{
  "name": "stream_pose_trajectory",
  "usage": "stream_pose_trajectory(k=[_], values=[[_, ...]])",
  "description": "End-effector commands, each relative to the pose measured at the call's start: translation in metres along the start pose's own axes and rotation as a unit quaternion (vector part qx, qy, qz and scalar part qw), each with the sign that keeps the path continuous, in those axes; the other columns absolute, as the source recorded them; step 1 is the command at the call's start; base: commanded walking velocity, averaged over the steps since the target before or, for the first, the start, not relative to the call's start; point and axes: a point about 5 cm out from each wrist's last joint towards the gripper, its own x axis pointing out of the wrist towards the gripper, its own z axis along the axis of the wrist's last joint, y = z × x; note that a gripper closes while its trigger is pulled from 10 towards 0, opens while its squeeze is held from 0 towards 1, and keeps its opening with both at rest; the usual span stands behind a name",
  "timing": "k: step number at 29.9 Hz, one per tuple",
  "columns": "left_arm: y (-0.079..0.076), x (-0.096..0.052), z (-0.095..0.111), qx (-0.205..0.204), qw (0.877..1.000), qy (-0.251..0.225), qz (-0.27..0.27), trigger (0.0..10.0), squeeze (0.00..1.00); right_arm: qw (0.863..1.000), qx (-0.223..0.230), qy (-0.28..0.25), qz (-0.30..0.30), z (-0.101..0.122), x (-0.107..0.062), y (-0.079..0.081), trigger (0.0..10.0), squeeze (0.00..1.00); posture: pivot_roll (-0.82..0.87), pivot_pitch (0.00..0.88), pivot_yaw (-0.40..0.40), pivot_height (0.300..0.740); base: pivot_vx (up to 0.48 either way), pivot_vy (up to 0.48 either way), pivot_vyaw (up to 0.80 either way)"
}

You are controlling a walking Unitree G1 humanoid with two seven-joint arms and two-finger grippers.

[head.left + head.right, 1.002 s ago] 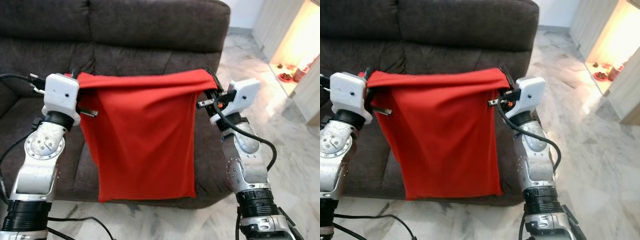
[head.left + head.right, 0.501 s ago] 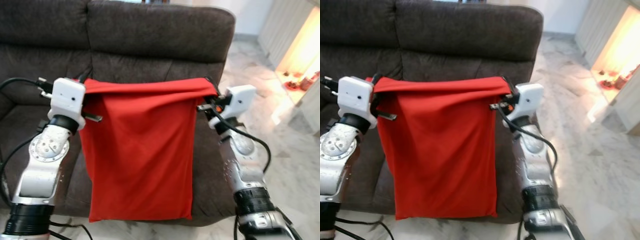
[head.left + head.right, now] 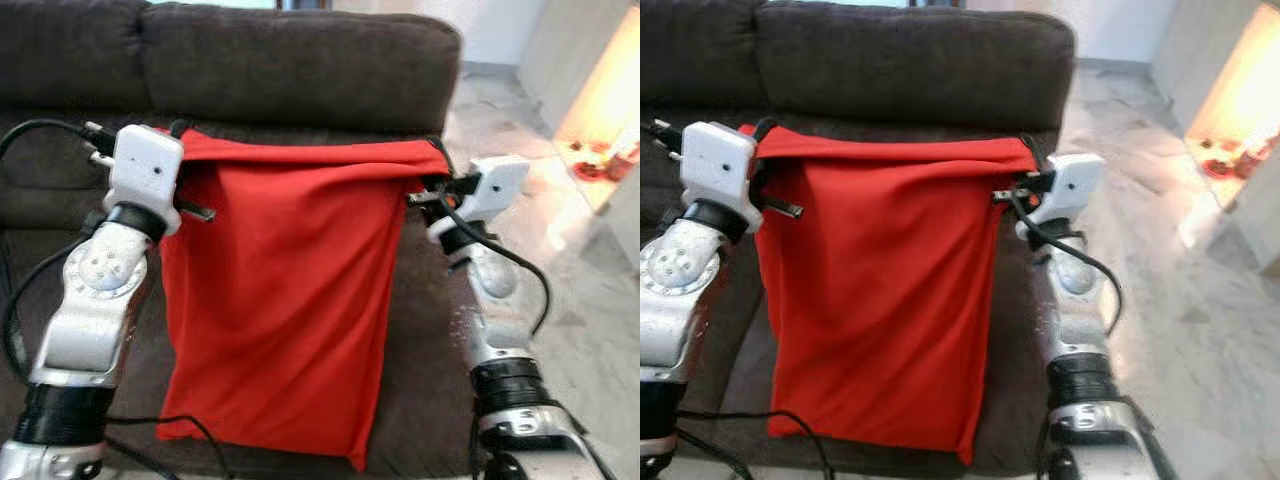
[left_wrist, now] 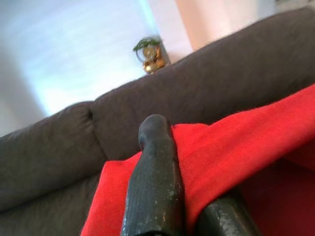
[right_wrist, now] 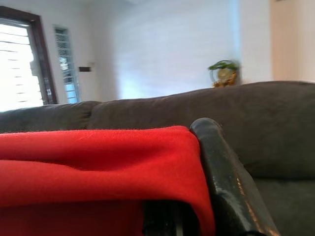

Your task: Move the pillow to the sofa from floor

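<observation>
One red pillow (image 3: 285,300), one sofa (image 3: 300,70). Left gripper (image 4: 184,196) and right gripper (image 5: 197,196) each pinch a top corner.

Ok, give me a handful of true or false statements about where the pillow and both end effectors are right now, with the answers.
1. The pillow is red. True.
2. The pillow lies flat on the floor. False: it hangs in the air in front of the sofa.
3. The left end effector grips one top corner of the pillow. True.
4. The right end effector hangs idle at the robot's side. False: it is clamped on the other top corner.
5. The sofa is white. False: it is dark brown.
</observation>
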Motion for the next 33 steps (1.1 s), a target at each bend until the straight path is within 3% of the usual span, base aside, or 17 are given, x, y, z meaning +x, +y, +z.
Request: stream_pose_trajectory(k=[1, 4, 6, 14, 19, 23, 24, 25, 26, 33], values=[[0.006, -0.006, 0.001, -0.005, 1.000, -0.001, 0.021, 10.0, 0.00, 0.999, -0.001, -0.023, -0.031, 0.008, -0.008, -0.020, 10.0, 0.00, 0.12, 0.106, -0.007, 0.740, 0.364, 0.000, 0.00], [-0.005, -0.018, -0.019, -0.013, 0.999, 0.045, -0.016, 10.0, 0.00, 0.999, -0.008, 0.035, 0.027, -0.015, -0.019, -0.011, 10.0, 0.00, 0.12, 0.108, -0.009, 0.740, 0.186, 0.000, 0.00], [-0.011, -0.029, -0.034, -0.024, 0.997, 0.071, -0.022, 10.0, 0.00, 0.994, -0.037, 0.091, 0.052, -0.037, -0.032, -0.009, 10.0, 0.00, 0.12, 0.109, -0.012, 0.740, 0.000, 0.000, 0.00], [-0.025, -0.051, -0.067, -0.047, 0.989, 0.135, -0.031, 10.0, 0.00, 0.984, -0.022, 0.178, 0.016, -0.076, -0.065, -0.026, 10.0, 0.00, 0.12, 0.110, -0.014, 0.740, 0.000, 0.000, 0.00], [-0.041, -0.066, -0.087, -0.063, 0.982, 0.173, -0.046, 10.0, 0.00, 0.974, -0.016, 0.223, 0.020, -0.096, -0.082, -0.024, 10.0, 0.00, 0.12, 0.113, -0.014, 0.740, 0.000, 0.000, 0.00], [-0.043, -0.074, -0.097, -0.068, 0.979, 0.191, -0.036, 10.0, 0.00, 0.970, -0.011, 0.243, 0.009, -0.106, -0.091, -0.025, 10.0, 0.00, 0.12, 0.114, -0.015, 0.740, 0.000, 0.000, 0.00], [-0.042, -0.075, -0.098, -0.067, 0.979, 0.192, -0.036, 10.0, 0.20, 0.970, -0.007, 0.243, 0.009, -0.106, -0.092, -0.024, 10.0, 0.19, 0.12, 0.114, -0.015, 0.740, 0.000, 0.000, 0.00], [-0.042, -0.075, -0.098, -0.067, 0.979, 0.191, -0.036, 10.0, 0.20, 0.970, -0.004, 0.242, 0.009, -0.107, -0.092, -0.024, 10.0, 0.19, 0.12, 0.114, -0.015, 0.740, 0.000, 0.000, 0.00], [-0.042, -0.075, -0.099, -0.066, 0.978, 0.192, -0.035, 10.0, 0.98, 0.970, -0.003, 0.242, 0.009, -0.107, -0.093, -0.024, 10.0, 1.00, 0.12, 0.115, -0.016, 0.740, 0.000, 0.000, 0.00], [-0.044, -0.077, -0.102, -0.071, 0.978, 0.193, -0.036, 10.0, 1.00, 0.967, -0.002, 0.255, -0.008, -0.114, -0.102, -0.025, 10.0, 1.00, 0.12, 0.117, -0.019, 0.740, 0.000, 0.000, 0.00]])
